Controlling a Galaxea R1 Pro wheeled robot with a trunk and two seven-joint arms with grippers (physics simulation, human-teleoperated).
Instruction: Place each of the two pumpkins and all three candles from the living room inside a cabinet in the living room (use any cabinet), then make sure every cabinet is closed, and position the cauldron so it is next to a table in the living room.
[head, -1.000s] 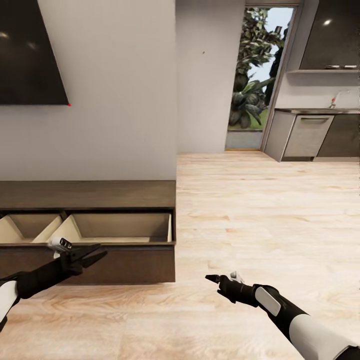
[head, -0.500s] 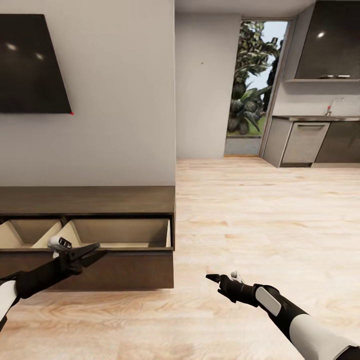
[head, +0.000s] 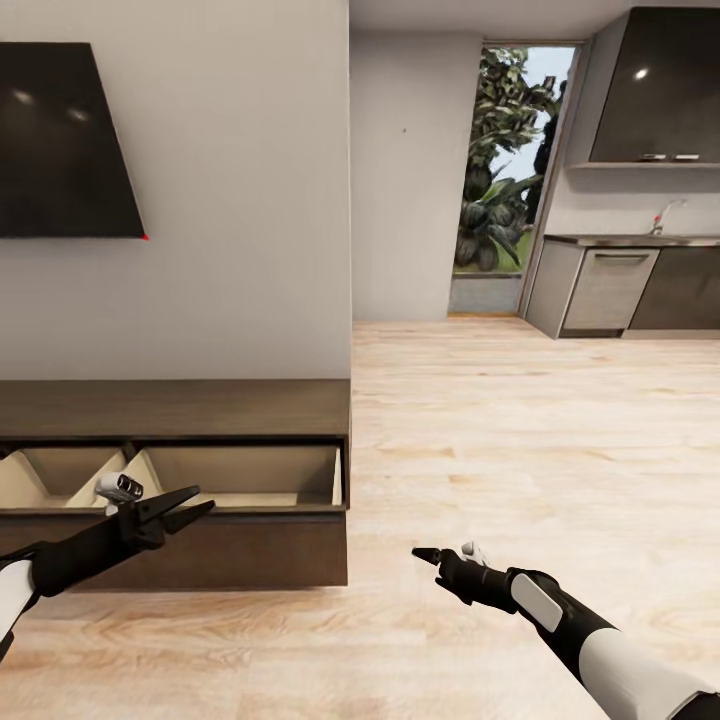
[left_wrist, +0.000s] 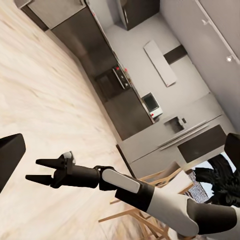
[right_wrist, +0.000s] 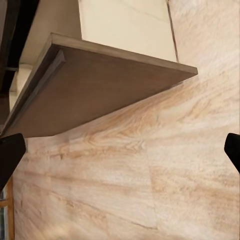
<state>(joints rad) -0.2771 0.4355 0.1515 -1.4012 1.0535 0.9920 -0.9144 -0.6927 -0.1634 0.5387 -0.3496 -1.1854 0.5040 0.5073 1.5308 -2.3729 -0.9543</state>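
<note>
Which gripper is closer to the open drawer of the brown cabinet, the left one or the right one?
Left. The left gripper hovers just before the open drawer of the cabinet, by its front edge. The right gripper is over bare floor, past the cabinet's right end.

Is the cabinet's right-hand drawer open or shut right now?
Open. In the head view the cabinet has its right drawer pulled out, pale inside walls exposed; I see nothing in the visible part.

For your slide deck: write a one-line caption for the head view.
Both empty grippers hover, the right over bare floor, the left before the cabinet with its drawers pulled open.
</note>
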